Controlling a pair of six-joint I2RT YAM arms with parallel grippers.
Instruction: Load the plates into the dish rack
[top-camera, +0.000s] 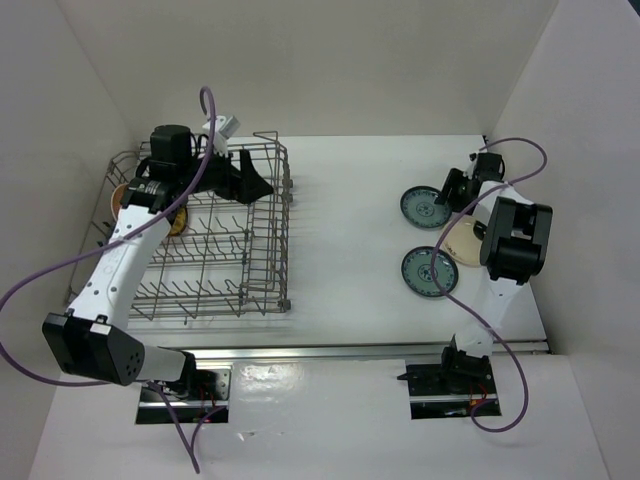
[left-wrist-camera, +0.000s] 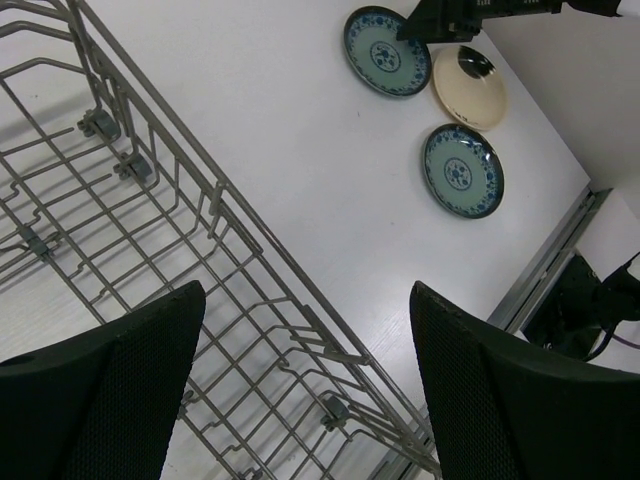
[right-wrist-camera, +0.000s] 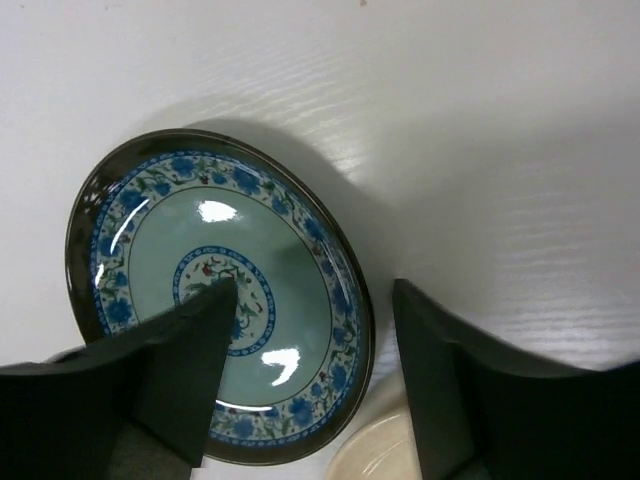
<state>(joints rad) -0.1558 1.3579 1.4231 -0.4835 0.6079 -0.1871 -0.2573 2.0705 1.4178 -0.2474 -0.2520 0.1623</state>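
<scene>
Three plates lie flat on the counter to your right: a far teal-blue plate, a cream plate just beside it, and a near teal-blue plate. Two warm-coloured plates seem to stand at the left end of the dish rack, but the left arm hides most of them.

You are picking up the far teal-blue plate. The right claw is spread open and low over that plate's right rim, with one finger over the glazed well and the other outside over bare counter. It grips nothing yet.

The next move calls for pinching that rim firmly. Mind the cream plate crowding the outer finger. Then lift, tip the plate on edge and carry it across to a free row of tines.

The left claw hangs open and empty above the rack's right side wall, so keep it out of the path.
</scene>
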